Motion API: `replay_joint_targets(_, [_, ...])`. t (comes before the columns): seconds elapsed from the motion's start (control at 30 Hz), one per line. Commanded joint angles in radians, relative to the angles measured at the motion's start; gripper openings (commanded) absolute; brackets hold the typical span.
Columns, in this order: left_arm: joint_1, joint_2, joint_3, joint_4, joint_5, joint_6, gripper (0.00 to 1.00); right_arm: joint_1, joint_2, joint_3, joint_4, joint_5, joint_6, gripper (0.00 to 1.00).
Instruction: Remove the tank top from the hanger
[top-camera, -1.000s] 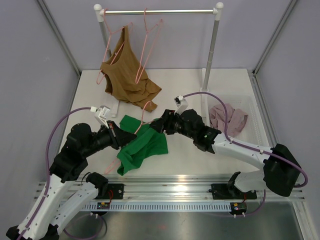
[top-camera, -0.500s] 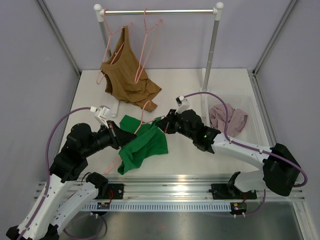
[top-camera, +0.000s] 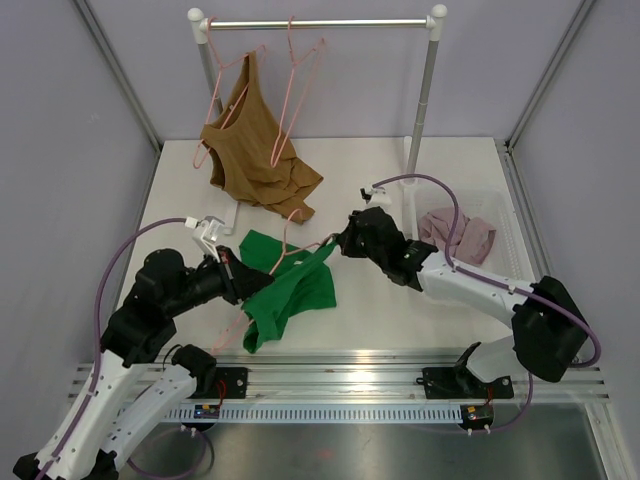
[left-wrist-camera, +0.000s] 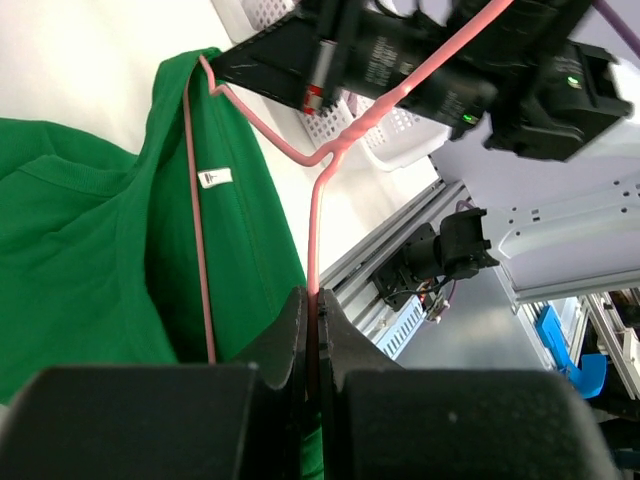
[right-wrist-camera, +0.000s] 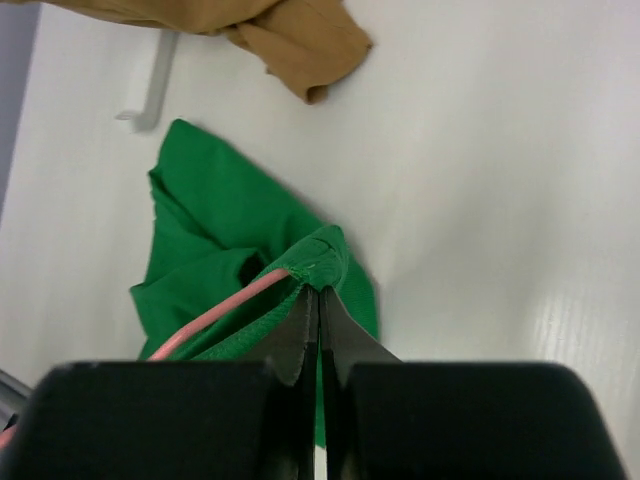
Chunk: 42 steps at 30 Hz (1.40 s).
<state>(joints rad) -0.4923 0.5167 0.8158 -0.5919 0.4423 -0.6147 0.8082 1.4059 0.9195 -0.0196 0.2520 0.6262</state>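
A green tank top (top-camera: 295, 290) hangs on a pink wire hanger (top-camera: 288, 228) held low over the table between both arms. My left gripper (top-camera: 243, 289) is shut on the hanger's wire (left-wrist-camera: 318, 215), which runs straight out from between its jaws (left-wrist-camera: 315, 300). My right gripper (top-camera: 338, 244) is shut on the tank top's shoulder strap (right-wrist-camera: 325, 258), pinching the fabric fold at its fingertips (right-wrist-camera: 318, 292). The hanger's pink arm (right-wrist-camera: 215, 315) still sits inside that strap. The rest of the green cloth (right-wrist-camera: 215, 225) drapes down onto the table.
A brown tank top (top-camera: 255, 150) hangs on another pink hanger from the clothes rack (top-camera: 320, 22) at the back, beside an empty pink hanger (top-camera: 300, 75). A white basket (top-camera: 500, 215) with pinkish clothes (top-camera: 455, 235) stands on the right.
My right gripper closed on the green strap and drew back to the right, stretching the strap out along the hanger. The left gripper kept its hold on the hanger.
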Motion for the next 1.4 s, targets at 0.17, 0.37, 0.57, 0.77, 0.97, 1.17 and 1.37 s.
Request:
replay_joint_targets(0.17, [-0.006, -0.027, 0.016, 0.135, 0.096, -0.059, 0.0, -0.132, 0.025, 0.031, -0.068, 0.011, -0.049, 0.0])
replay_joint_targets(0.37, [-0.006, -0.066, -0.047, 0.429, 0.119, -0.152, 0.0, -0.145, -0.095, -0.126, 0.145, -0.291, -0.039, 0.0])
replay_joint_targets(0.57, [-0.009, -0.046, -0.089, 0.791, 0.063, -0.139, 0.0, -0.142, -0.302, -0.194, 0.227, -0.605, 0.013, 0.0])
replay_joint_targets(0.77, [-0.032, 0.012, -0.116, 1.118, -0.046, -0.014, 0.0, -0.135, -0.474, -0.11, -0.016, -0.824, -0.035, 0.0])
replay_joint_targets(0.97, [-0.101, 0.166, 0.029, 1.137, -0.207, 0.193, 0.0, -0.13, -0.7, -0.004, -0.343, -0.635, -0.153, 0.0])
replay_joint_targets(1.17, [-0.117, 0.138, 0.138, 0.908, -0.41, 0.228, 0.0, -0.129, -0.846, 0.067, -0.514, -0.655, -0.175, 0.0])
replay_joint_targets(1.37, [-0.115, 0.123, 0.256, 0.483, -0.596, 0.162, 0.0, -0.13, -0.716, 0.059, -0.525, -0.695, -0.197, 0.0])
